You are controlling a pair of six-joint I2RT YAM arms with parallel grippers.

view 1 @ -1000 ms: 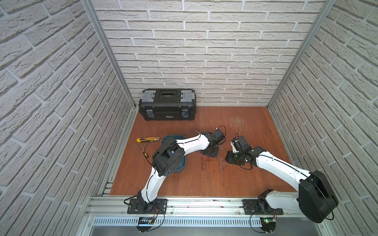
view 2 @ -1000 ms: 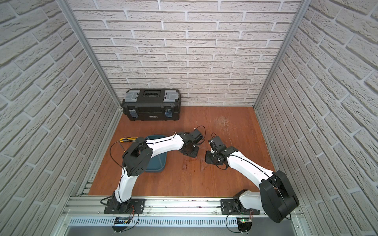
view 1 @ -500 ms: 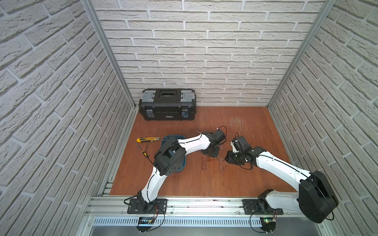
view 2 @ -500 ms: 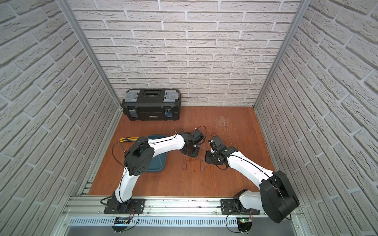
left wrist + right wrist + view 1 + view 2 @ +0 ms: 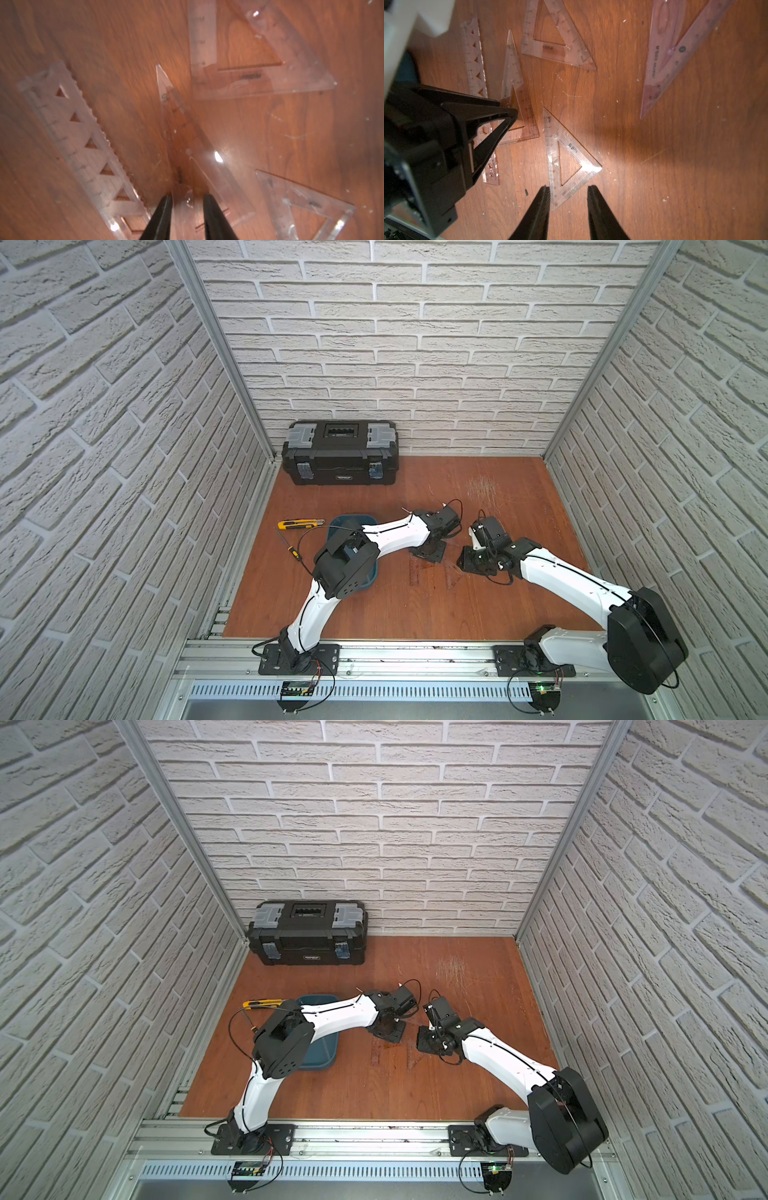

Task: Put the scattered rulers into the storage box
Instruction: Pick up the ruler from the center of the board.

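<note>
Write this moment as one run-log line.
left claw: open over narrow clear plastic set square; right claw: open over small clear plastic triangle

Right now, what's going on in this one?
The left gripper sits low among the clear rulers on the wooden table, jaws apart astride a narrow set square; nothing is lifted. The right gripper hangs open over a corner of a small set square. The teal storage box is partly hidden behind the left arm.
</note>
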